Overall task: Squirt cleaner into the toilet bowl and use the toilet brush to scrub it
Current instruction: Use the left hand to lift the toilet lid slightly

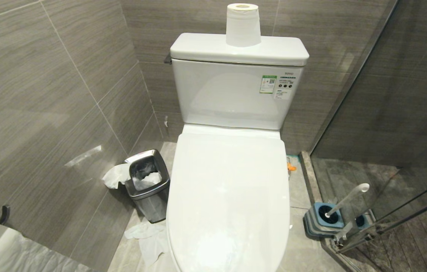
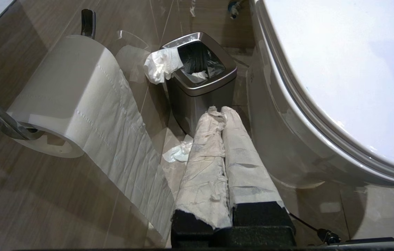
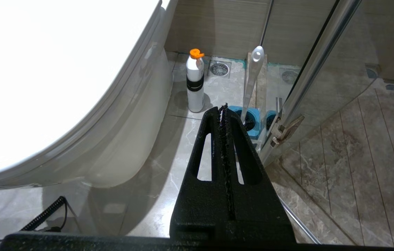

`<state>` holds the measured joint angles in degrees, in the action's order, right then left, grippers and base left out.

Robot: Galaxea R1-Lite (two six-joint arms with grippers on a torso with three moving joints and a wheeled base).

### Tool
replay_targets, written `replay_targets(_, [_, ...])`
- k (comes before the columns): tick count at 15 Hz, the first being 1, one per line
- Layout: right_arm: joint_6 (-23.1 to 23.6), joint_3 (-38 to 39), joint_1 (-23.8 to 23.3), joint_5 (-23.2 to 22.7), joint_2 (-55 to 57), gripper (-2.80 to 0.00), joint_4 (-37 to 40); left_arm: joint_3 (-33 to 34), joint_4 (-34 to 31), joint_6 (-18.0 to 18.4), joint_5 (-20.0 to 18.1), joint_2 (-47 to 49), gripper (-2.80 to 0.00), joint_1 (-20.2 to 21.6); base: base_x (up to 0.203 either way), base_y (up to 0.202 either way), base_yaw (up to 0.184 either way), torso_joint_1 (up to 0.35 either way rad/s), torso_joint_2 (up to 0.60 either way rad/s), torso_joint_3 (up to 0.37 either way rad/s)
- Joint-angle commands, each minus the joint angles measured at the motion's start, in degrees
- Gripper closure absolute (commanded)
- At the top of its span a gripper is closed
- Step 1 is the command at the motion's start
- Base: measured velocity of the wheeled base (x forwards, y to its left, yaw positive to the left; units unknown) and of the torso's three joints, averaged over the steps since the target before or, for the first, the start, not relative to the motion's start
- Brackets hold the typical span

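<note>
So both hands are pressed together and holding nothing. The left hand (image 2: 222,111), its fingers (image 2: 203,167) wrapped in white paper, hangs low on the left of the toilet, pointing toward the steel-rimmed bin (image 2: 200,87), which has tissue draped over its edge. The right hand (image 3: 223,108) is bare black, closed tight with just a thin seam between the fingers, and hangs low on the right side of the toilet, not touching anything. Neither arm shows up from the head camera. The toilet bowl (image 1: 228,196) sits dead centre with its lid down, so the inside is hidden. The toilet brush (image 1: 345,200) is parked in its blue-and-grey holder (image 1: 319,223) on the floor to the right, up against the glass shower door (image 1: 387,113), handle leaning up and to the right. A white bottle (image 3: 195,83) with an orange cap and a black band stands on the floor beside the bowl's right flank, farther back than the brush. The cistern (image 1: 236,94) has "TOTO" printed near its top right, plus a green-and-white sticker with a QR code; the small print is too tiny to read. A paper roll (image 1: 242,24) stands on top of the cistern, and another roll (image 2: 68,94) hangs on the left wall.
</note>
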<state>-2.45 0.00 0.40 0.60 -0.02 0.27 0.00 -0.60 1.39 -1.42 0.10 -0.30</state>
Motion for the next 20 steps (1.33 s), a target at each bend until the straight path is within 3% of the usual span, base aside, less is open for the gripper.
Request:
replay_targets(1, [0.0, 0.0, 0.0, 0.0, 0.0, 0.00, 0.0, 0.0, 0.0, 0.0, 0.0, 0.1, 0.00, 0.0, 0.000, 0.000, 0.000, 0.000, 0.00, 0.000])
replay_targets(20, [0.0, 0.0, 0.0, 0.0, 0.0, 0.00, 0.0, 0.0, 0.0, 0.0, 0.0, 0.1, 0.00, 0.0, 0.000, 0.000, 0.000, 0.000, 0.00, 0.000])
